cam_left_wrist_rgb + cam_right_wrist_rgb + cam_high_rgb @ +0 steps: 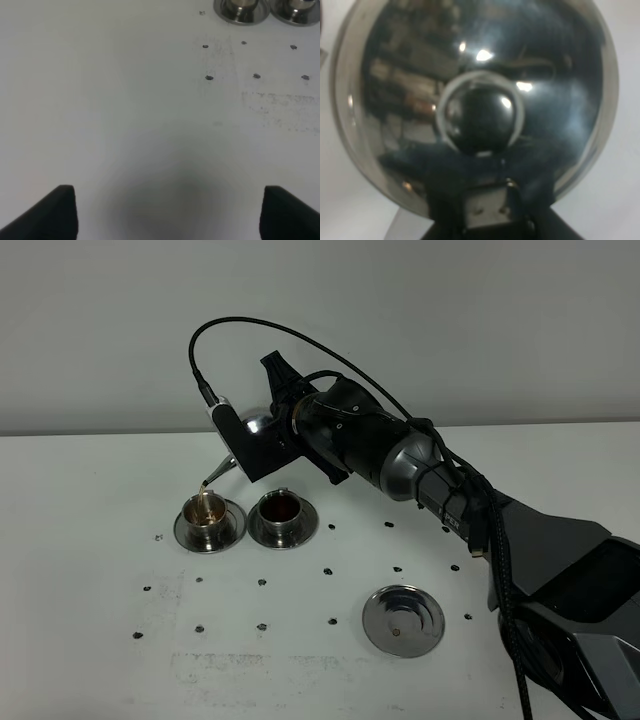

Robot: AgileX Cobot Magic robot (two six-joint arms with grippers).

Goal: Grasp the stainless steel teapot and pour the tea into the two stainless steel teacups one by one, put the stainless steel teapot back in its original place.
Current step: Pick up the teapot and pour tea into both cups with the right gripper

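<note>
My right gripper [252, 443] is shut on the handle of the stainless steel teapot [259, 424], which it holds tilted above the table. From the thin spout, tea [207, 496] runs down into the left teacup [208, 514]. The right teacup [283, 510] holds dark reddish-brown tea. In the right wrist view the teapot's domed lid and knob [480, 117] fill the picture. The original place [403, 619], a flat steel disc, lies bare at the front right. My left gripper [175, 212] hangs open over bare table, well away from the two teacups' saucers [242, 11].
The white table [90, 570] carries rows of small dark marks. My right arm [520, 550] stretches in from the front right, passing beside the steel disc. A black cable [300, 340] loops above the wrist.
</note>
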